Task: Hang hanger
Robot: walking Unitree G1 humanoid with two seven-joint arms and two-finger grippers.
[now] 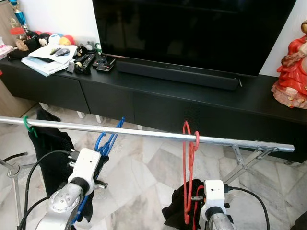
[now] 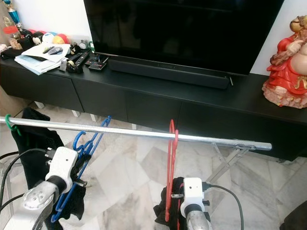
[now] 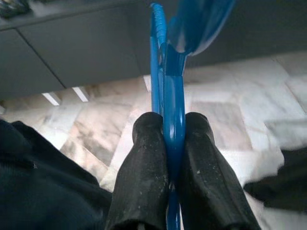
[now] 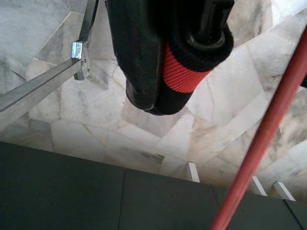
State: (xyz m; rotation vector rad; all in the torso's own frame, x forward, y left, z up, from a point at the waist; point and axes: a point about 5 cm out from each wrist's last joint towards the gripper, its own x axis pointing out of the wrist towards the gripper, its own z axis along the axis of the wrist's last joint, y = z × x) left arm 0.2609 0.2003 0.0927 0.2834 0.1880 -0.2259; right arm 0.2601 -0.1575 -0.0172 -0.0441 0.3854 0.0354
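Blue hanger [image 1: 106,142] hangs just under the silver rail [image 1: 144,132], its hook not over it, clamped in the left gripper [image 3: 169,158] whose arm reaches up from below. The right gripper [image 4: 165,88] is raised beside the red hanger [image 1: 189,167], already hooked on; its jaws pinch black-and-red fabric [image 4: 180,72].

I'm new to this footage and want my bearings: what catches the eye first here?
A silver rail crosses the foreground, with a red hanger hooked over it near the middle and a blue hanger further left. The left tool is shut on the blue hanger. Behind, a big dark TV stands on a long black cabinet, and a red figurine sits at its right end.
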